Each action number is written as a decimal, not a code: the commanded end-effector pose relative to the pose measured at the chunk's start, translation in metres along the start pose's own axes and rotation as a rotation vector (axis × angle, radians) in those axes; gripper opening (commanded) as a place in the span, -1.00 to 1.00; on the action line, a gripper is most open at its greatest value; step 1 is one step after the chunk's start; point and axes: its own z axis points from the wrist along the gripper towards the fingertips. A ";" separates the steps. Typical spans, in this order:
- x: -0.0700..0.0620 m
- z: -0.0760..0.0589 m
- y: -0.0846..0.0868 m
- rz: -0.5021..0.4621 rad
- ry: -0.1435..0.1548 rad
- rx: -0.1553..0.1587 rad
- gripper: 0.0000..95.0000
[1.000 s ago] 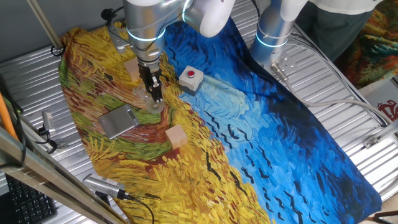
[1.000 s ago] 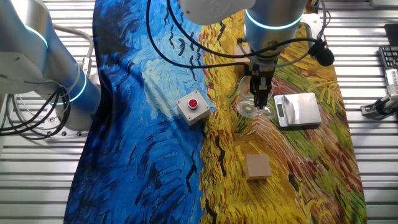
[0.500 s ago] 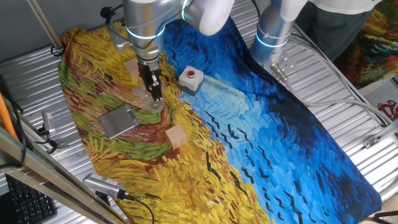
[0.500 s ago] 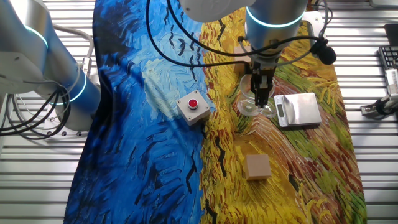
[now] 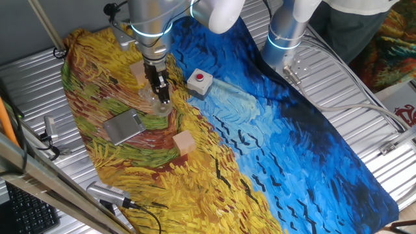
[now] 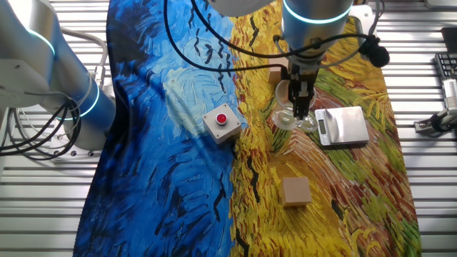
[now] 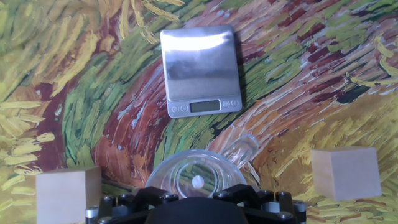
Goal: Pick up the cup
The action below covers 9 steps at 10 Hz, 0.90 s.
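Pincer (image 6: 300,107) first: we see it pointing straight down at the cup (image 6: 289,116), its fingers open above the transparent rim, so we judge the cup not yet gripped. In the hand view the cup (image 7: 197,177) sits directly under the hand, though whether it is clear of the painted cloth (image 6: 343,185) covering the tabletop we cannot tell for certain. Around the cup lie the flat grey scale (image 6: 343,125) just beside it, one wooden cube (image 6: 295,191) farther off, another (image 5: 136,72) behind it, and the red button box (image 6: 221,123) on the opposite side. We judge the grip is still to come; next calls for a steady vertical descent, then a firm grip.
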 end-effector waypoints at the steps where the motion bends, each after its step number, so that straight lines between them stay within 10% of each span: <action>1: 0.000 -0.003 0.001 0.001 0.002 -0.001 -1.00; 9: 0.005 -0.033 0.000 0.002 0.020 -0.017 -1.00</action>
